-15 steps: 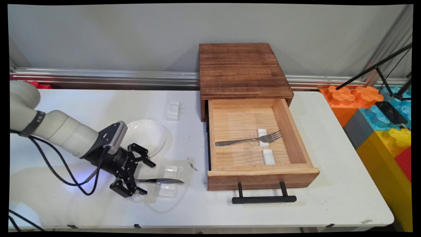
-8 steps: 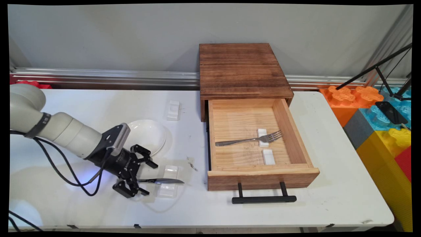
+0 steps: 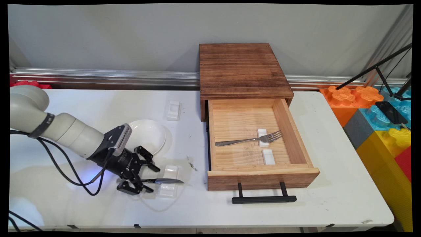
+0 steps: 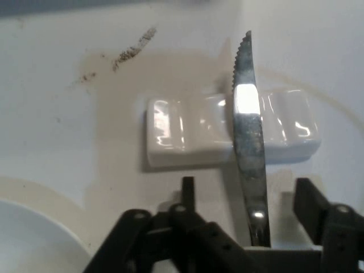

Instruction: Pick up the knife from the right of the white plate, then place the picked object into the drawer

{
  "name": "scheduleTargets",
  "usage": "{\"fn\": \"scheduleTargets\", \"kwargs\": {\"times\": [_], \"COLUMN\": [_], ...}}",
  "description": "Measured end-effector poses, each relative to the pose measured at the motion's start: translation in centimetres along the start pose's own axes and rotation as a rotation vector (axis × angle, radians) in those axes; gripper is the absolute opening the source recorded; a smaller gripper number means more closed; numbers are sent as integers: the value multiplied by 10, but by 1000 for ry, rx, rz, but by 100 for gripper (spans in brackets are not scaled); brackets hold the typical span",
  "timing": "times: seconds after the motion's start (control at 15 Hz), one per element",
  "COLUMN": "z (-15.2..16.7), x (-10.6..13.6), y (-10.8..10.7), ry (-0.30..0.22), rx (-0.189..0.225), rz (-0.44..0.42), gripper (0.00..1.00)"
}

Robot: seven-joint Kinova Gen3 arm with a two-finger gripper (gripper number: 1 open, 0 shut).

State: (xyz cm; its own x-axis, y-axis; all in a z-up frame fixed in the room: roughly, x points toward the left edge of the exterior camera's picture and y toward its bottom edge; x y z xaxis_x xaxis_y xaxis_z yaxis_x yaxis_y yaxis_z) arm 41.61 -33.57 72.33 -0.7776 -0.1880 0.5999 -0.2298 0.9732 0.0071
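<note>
Black gripper [image 3: 148, 179] sits low over the white table [image 3: 98, 210] at its near left, with its fingers [image 4: 307, 202] spread apart on either side of a steel knife [image 3: 161, 180]. In the hand view the knife [image 4: 249, 153] runs up between the two fingers, nearer the one on that picture's right [image 4: 307, 202] than the other [image 4: 187, 190]; neither finger touches the blade. The knife lies across a small white ceramic rest [image 3: 168, 180], with its serrated tip reaching past the far side of the rest [image 4: 227, 128] and its handle end toward the gripper linkage.

A white plate [image 3: 148, 135] lies on the table just behind the gripper, partly hidden by the wrist. A second white rest [image 3: 173, 110] lies farther back on the table, well apart from the first. Dark smudges [image 3: 191, 164] mark the table surface between the knife and the drawer.

A dark wooden cabinet [image 3: 243, 69] stands at the table's far side. Its light wooden drawer [image 3: 296, 131] is pulled fully open toward the near edge, with a black bar handle [image 3: 264, 199] at its front. Inside the drawer a fork [image 3: 250, 140] lies with its neck across a white rest [image 3: 262, 136]. Another white rest [image 3: 268, 156] lies just beside it, nearer the drawer front, with nothing on it.

Coloured foam blocks [image 3: 378, 112] stand beyond the table's right end.
</note>
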Motion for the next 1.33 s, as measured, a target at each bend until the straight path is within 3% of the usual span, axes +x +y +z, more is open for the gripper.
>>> {"fn": "scheduleTargets", "kwargs": {"times": [1.33], "z": [-7], "x": [15], "y": [-5], "ry": [7], "rx": [-23], "rz": [-18], "gripper": [0]}}
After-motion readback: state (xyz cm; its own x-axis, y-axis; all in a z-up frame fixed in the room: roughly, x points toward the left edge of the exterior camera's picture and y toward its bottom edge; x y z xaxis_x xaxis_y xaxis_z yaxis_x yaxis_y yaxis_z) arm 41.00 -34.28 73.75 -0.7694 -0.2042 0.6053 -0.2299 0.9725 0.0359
